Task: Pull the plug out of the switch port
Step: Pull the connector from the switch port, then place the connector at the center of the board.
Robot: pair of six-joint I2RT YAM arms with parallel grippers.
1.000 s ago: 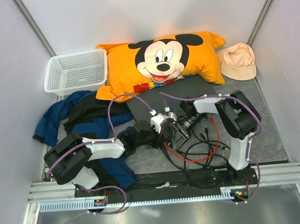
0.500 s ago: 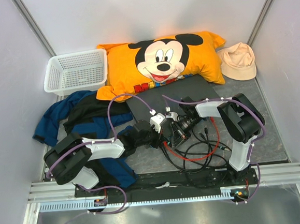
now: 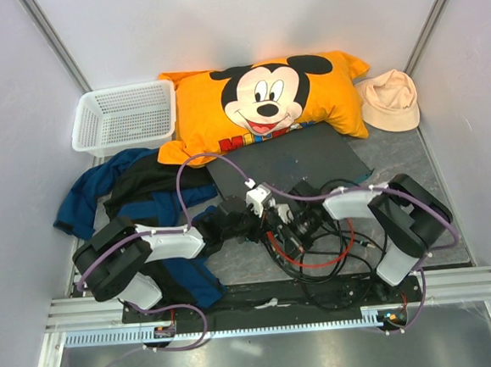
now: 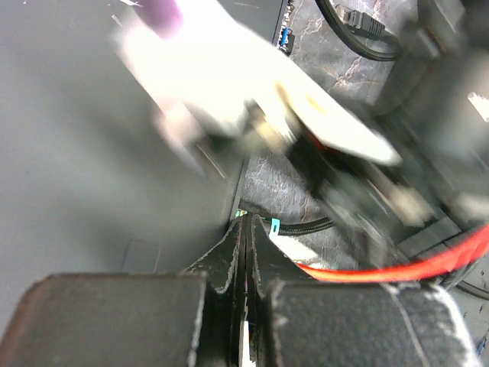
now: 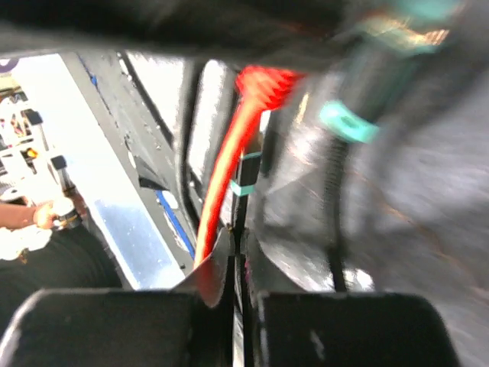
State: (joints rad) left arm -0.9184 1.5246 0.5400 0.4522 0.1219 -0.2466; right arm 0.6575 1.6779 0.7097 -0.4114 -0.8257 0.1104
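The switch (image 3: 295, 158) is a flat dark grey box lying in front of the orange pillow; its top fills the left of the left wrist view (image 4: 92, 153). My left gripper (image 3: 264, 227) is shut, its tips (image 4: 246, 225) resting at the switch's near edge with nothing seen between them. Just right of it, my right gripper (image 3: 285, 235) is shut (image 5: 243, 241) on a thin black cable (image 5: 246, 183) with a teal band. A red cable (image 5: 229, 168) runs beside it. Whether the plug sits in a port is hidden.
Black and red cables (image 3: 323, 250) lie tangled between the arms. A Mickey Mouse pillow (image 3: 264, 97) lies behind the switch, a white basket (image 3: 125, 116) back left, a beige hat (image 3: 389, 100) back right. Blue and black clothes (image 3: 119, 193) lie at the left.
My right gripper has closed from open and drawn back toward the near edge, its arm swinging right. The left arm has stayed put.
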